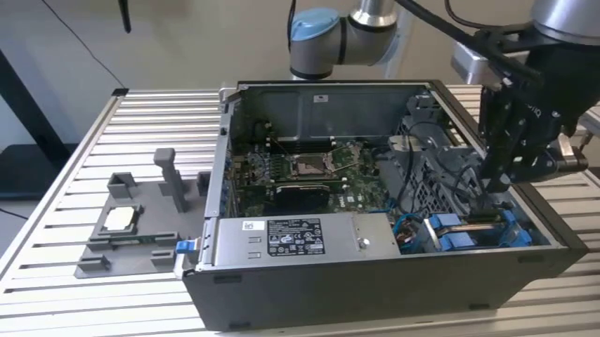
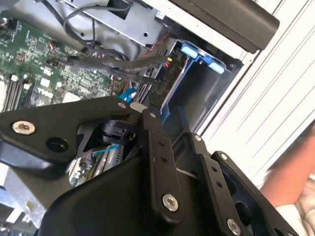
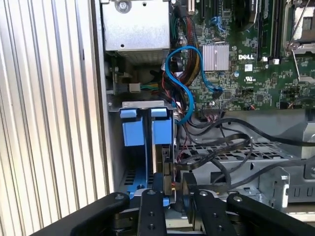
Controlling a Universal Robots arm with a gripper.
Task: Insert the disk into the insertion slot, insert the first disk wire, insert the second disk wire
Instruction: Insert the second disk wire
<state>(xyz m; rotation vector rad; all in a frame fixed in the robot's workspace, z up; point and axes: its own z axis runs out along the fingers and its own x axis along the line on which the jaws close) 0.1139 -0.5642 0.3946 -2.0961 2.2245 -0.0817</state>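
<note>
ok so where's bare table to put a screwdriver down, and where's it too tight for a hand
Free: the slatted table behind the grey fixture, and its strip along the exterior view's left edge. Crowded: the drive cage corner, where the gripper hangs over the blue carriers and black cables.

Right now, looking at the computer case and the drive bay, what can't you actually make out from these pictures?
- Whether the disk is fully seated in the insertion slot: in the first wrist view the gripper covers its near end.
- The cable ends: in the second wrist view they run behind the gripper's links.
- The slot's depth in the exterior view: the gripper and case wall hide it.
- The blurred shape at the second wrist view's edge.
</note>
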